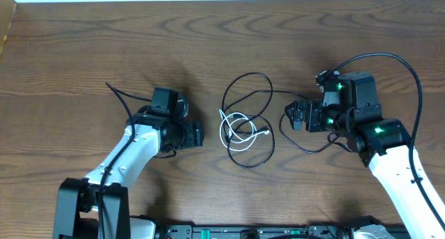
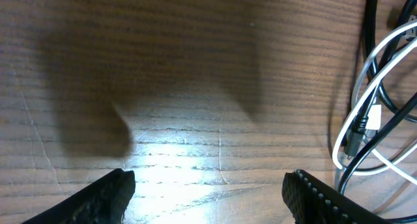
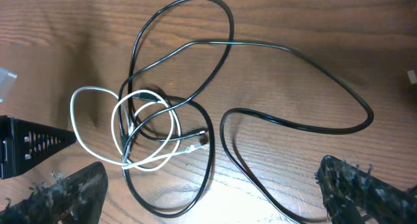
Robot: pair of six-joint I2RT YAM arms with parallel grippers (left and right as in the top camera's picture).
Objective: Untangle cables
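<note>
1. Wide open, the left gripper (image 1: 199,135) sits low over the brown wooden table (image 1: 83,44). Its wrist view shows only bare wood between its two dark fingers (image 2: 98,198), so it holds nothing.
2. Facing it from the far side of the tangle, the right gripper (image 1: 289,117) is also spread wide and empty. In its wrist view a bend of black cord lies on the table between the fingers (image 3: 365,191), not gripped.
3. The thin black cables (image 1: 248,74) sprawl in loose overlapping loops mid-table, between the two grippers. One long loop (image 3: 287,49) reaches out toward the right gripper.
4. The shorter white cable (image 1: 227,135) is wound in small rings inside that heap, on the side nearer the left gripper. Black strands cross through its rings (image 3: 96,88).
</note>
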